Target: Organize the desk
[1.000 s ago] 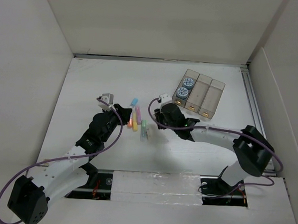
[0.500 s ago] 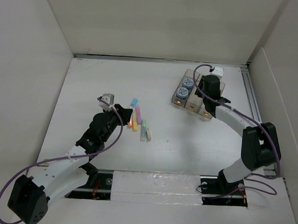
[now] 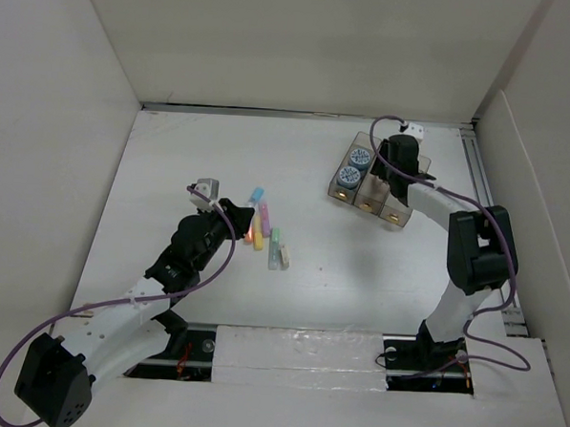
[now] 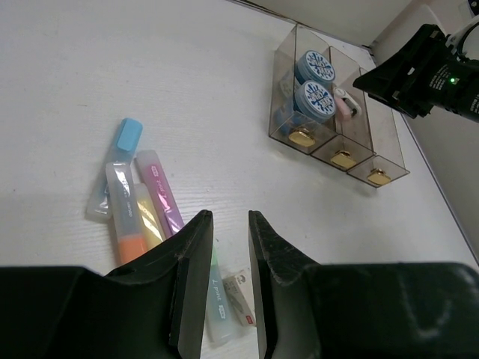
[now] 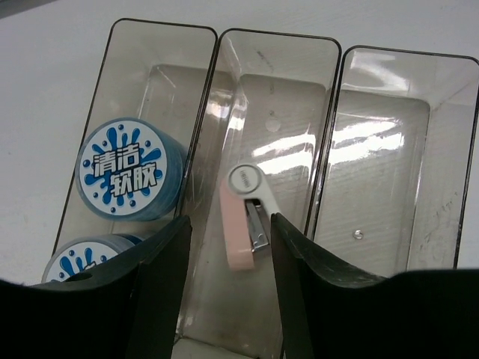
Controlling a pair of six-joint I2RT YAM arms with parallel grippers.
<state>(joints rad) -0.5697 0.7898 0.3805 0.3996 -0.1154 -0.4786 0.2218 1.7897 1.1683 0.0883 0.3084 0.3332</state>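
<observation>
The white desk holds a translucent three-compartment bin at the back right. My right gripper is open and empty, hovering over the bin's middle compartment, where a pink and white stapler lies loose between the jaws' line. It also shows in the top view. My left gripper hangs over several highlighters, jaws slightly apart with nothing between them. In the top view it sits just left of the highlighters.
Two round blue-lidded tins fill the bin's left compartment; the right compartment holds nothing. A small white box lies beside a green highlighter. White upright panels border the desk, and a rail runs along the right edge.
My right arm swung from beside the highlighters at the desk's middle to over the bin, then settled slightly left. The left arm has not moved.
</observation>
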